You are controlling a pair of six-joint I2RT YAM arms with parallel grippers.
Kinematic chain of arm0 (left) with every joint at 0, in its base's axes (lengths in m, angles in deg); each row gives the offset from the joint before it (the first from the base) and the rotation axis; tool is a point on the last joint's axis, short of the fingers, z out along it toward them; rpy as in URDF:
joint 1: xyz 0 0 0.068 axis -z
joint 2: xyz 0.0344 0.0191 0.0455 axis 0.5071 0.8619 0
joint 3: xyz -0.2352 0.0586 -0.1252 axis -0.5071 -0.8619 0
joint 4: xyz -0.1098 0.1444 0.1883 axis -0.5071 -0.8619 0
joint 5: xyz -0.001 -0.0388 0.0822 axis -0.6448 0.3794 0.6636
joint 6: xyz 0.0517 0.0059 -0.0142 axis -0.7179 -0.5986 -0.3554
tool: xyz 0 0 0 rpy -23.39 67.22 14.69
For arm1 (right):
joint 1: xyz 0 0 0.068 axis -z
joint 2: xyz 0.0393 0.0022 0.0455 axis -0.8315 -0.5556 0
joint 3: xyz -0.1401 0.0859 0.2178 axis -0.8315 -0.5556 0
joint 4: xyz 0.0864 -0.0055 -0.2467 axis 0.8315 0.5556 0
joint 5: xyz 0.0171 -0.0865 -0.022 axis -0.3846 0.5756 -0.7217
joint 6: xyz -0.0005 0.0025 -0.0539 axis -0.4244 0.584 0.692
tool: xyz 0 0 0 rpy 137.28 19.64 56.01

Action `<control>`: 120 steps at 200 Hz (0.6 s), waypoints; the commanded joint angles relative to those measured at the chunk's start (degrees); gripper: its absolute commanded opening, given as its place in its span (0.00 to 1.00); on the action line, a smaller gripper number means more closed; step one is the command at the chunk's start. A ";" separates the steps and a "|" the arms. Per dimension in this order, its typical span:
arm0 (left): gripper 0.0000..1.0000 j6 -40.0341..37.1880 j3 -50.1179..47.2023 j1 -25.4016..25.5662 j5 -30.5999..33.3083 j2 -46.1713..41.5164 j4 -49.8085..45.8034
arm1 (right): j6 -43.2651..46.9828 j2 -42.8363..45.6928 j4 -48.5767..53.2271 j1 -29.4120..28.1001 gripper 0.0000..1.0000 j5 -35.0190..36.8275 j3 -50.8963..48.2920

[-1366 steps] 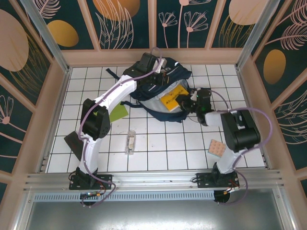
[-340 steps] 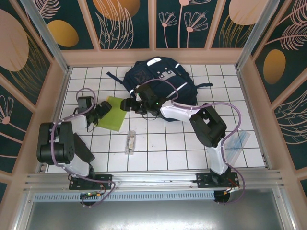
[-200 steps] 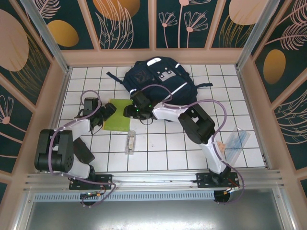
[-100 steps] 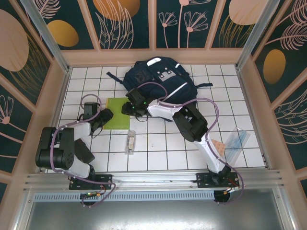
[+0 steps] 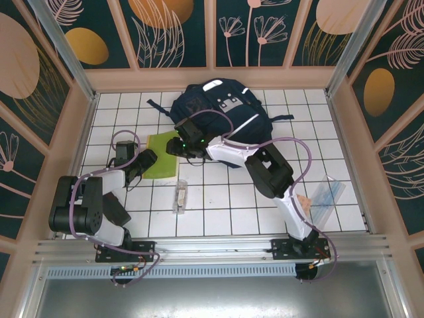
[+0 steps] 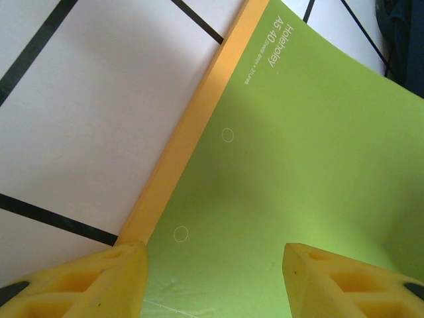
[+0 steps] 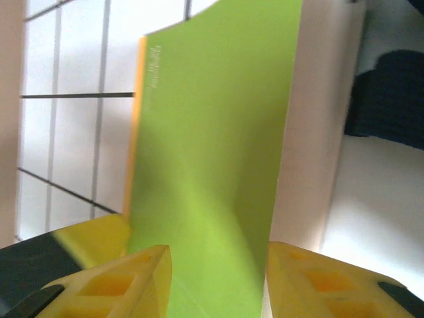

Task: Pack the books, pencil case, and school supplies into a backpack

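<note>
The left gripper (image 5: pixel 146 160) stood spread over the lime-green book (image 5: pixel 163 165); whether the right gripper (image 5: pixel 176 150) pinched its other edge, I couldn't tell.

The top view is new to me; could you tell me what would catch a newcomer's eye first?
The lime-green book, left of centre on the tiled table, draws the eye: the left gripper is at its near-left edge and the right gripper at its far-right edge, both with jaws apart. Just behind lies the big navy backpack.
</note>
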 commanded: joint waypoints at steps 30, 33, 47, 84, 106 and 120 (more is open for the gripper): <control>0.57 1.56 -1.60 0.60 -2.28 2.14 -3.80 | -4.19 0.28 -7.40 -0.16 0.38 -6.00 -3.22; 0.57 1.69 -1.62 0.60 -2.43 2.12 -3.72 | -4.46 0.18 -7.96 0.01 0.37 -6.45 -3.44; 0.58 2.02 -1.82 0.60 -2.60 1.90 -3.41 | -5.68 -0.46 -10.15 0.49 0.33 -7.93 -4.28; 0.59 2.78 -1.65 0.60 -2.72 0.76 -3.74 | -6.75 -1.50 -11.67 0.97 0.16 -8.75 -4.65; 0.71 2.70 0.16 0.60 -1.29 -2.19 -5.85 | -6.83 -0.40 -13.27 1.92 0.00 -9.64 -5.77; 0.79 1.58 2.95 0.29 0.20 -4.08 -8.42 | -5.78 1.33 -15.12 2.63 0.00 -11.24 -6.73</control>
